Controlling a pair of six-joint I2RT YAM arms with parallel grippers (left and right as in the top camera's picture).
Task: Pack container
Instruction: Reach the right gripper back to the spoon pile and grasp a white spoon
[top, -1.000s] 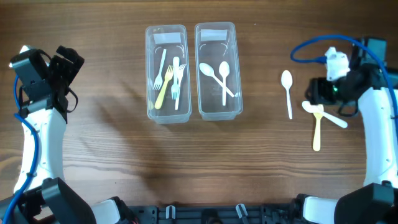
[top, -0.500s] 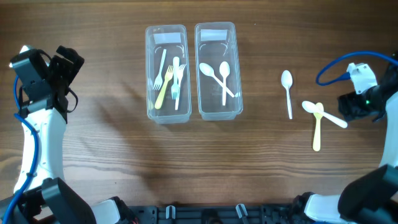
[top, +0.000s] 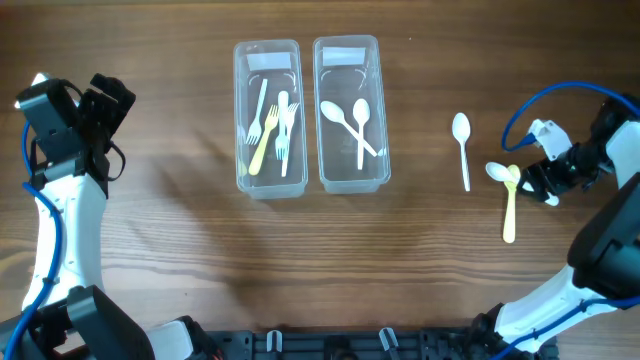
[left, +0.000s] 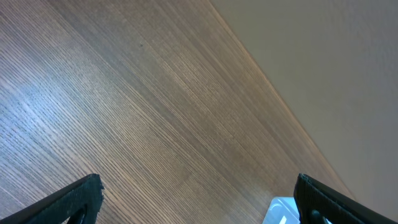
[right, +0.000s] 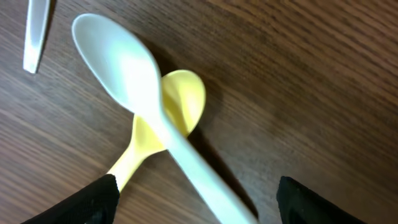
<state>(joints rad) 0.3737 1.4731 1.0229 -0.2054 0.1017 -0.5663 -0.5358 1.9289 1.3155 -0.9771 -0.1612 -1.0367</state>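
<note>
Two clear containers stand at the table's middle back: the left one (top: 267, 118) holds several forks, the right one (top: 351, 113) holds two white spoons. On the right lie a white spoon (top: 462, 148), and a white spoon (top: 498, 172) crossed over a yellow spoon (top: 510, 210). My right gripper (top: 540, 184) is open, low over the crossed pair; the white spoon's (right: 149, 106) handle runs between its fingers (right: 196, 205) above the yellow spoon (right: 177, 102). My left gripper (top: 100, 105) is open and empty at the far left (left: 196, 199).
A blue cable (top: 535, 100) loops above the right arm. A corner of a clear container (left: 280, 211) shows in the left wrist view. The table's edge runs along the upper right of that view.
My right arm swung right and then back, turning and lowering its gripper onto the crossed white and yellow spoons. The left arm and all cutlery have stayed put.
</note>
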